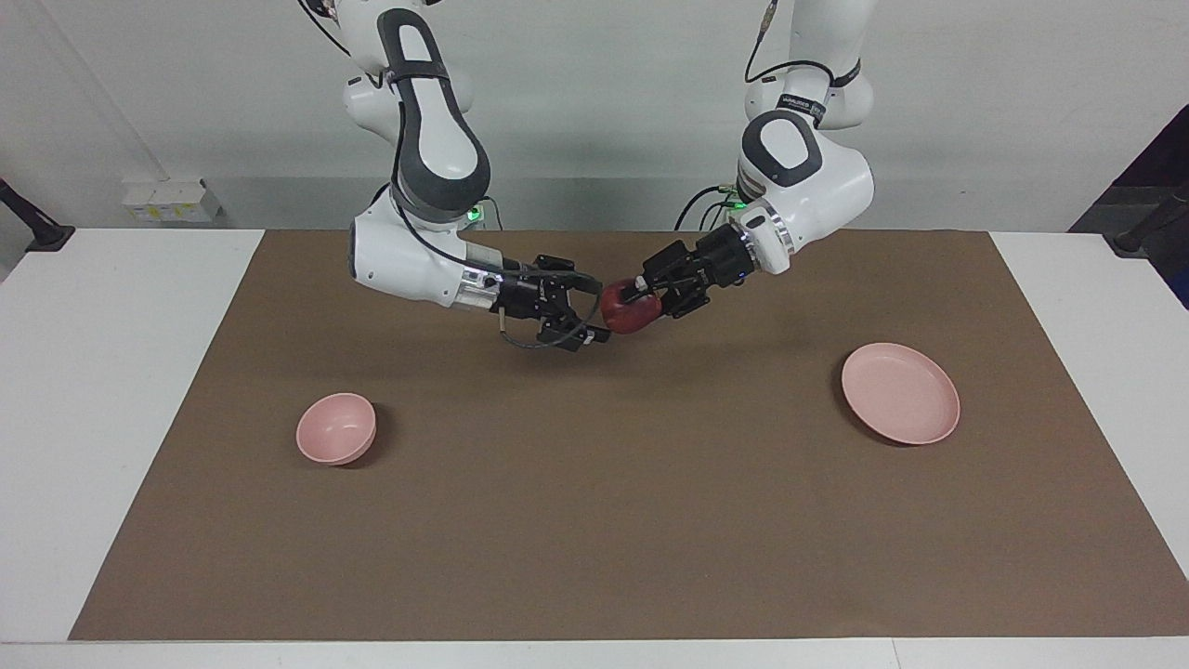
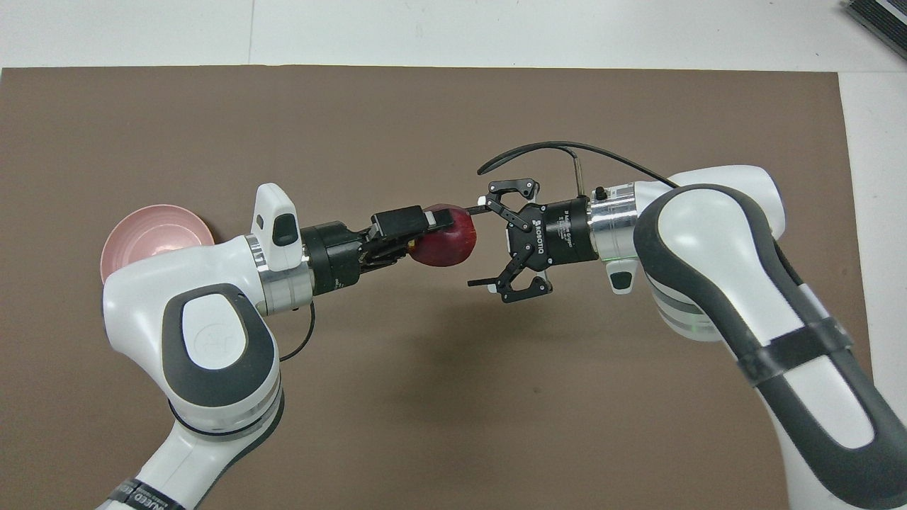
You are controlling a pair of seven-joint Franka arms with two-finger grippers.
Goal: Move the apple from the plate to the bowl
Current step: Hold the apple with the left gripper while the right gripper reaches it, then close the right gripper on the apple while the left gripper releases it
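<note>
A dark-red apple (image 1: 628, 313) (image 2: 445, 241) hangs in the air over the middle of the brown mat, with my left gripper (image 1: 641, 303) (image 2: 439, 234) shut on it. My right gripper (image 1: 594, 314) (image 2: 475, 246) is open and level with the apple, its fingertips (image 2: 476, 210) just reaching the apple's free side; I cannot tell if they touch. The pale-pink plate (image 1: 899, 392) (image 2: 145, 234) lies bare at the left arm's end, partly covered by that arm in the overhead view. The small pink bowl (image 1: 336, 427) stands at the right arm's end, hidden in the overhead view.
A brown mat (image 1: 594, 520) (image 2: 397, 120) covers most of the white table (image 1: 111, 390). A black cable (image 2: 545, 150) loops off the right wrist. A dark object (image 2: 879, 18) lies at a table corner off the mat.
</note>
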